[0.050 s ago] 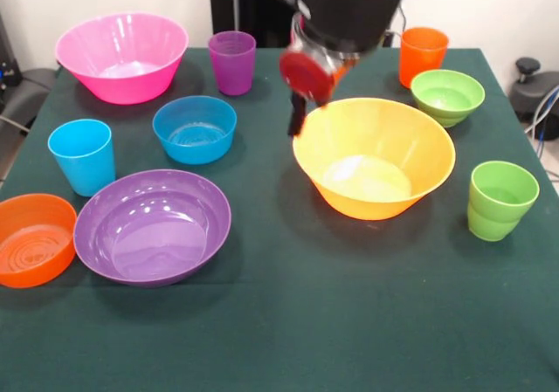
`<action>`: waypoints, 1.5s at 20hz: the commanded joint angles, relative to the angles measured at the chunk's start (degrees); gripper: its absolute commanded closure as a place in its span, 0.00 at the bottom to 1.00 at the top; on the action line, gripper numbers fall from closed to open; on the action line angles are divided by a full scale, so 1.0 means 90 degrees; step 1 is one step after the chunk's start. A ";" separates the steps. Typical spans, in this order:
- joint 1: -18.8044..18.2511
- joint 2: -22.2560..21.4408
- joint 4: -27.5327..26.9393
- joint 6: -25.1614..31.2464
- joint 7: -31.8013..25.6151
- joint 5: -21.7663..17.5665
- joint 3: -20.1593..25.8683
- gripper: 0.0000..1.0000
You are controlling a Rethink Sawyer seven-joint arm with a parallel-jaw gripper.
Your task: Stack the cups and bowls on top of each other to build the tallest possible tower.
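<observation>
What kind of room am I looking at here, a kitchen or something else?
Probably a robot lab or test room, not a kitchen. A red and black robot arm hangs over a table covered in dark green cloth, where bright plastic bowls and cups are spread out like test props, and cables trail beside it.

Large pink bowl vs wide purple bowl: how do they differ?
The glossy pink plastic bowl is deep with steep walls; the glossy purple plastic bowl is shallow and dish-like. In the front view, the pink bowl sits toward the top left beside the purple tumbler, the purple bowl lower left beside the small orange bowl. Both stand upright, empty and unstacked.
</observation>
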 commanded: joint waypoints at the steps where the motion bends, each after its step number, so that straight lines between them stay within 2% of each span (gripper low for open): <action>1: 0.0109 -0.0151 -0.0012 0.1525 -0.1603 -0.1047 0.0000 0.00; 7: -0.0156 -0.0007 0.0170 0.1180 -0.2049 -0.1657 0.0171 0.00; 12: -0.0385 0.0053 0.0219 0.1217 -0.2201 -0.1885 0.0278 0.00; 15: -0.0510 0.0041 0.0251 0.1208 -0.2304 -0.1800 0.0496 0.00; 26: -0.0826 -0.0186 0.0540 0.1045 -0.2645 -0.2059 0.0523 0.00; 30: -0.1230 -0.0104 0.0870 0.0411 -0.2697 -0.1881 0.0732 0.00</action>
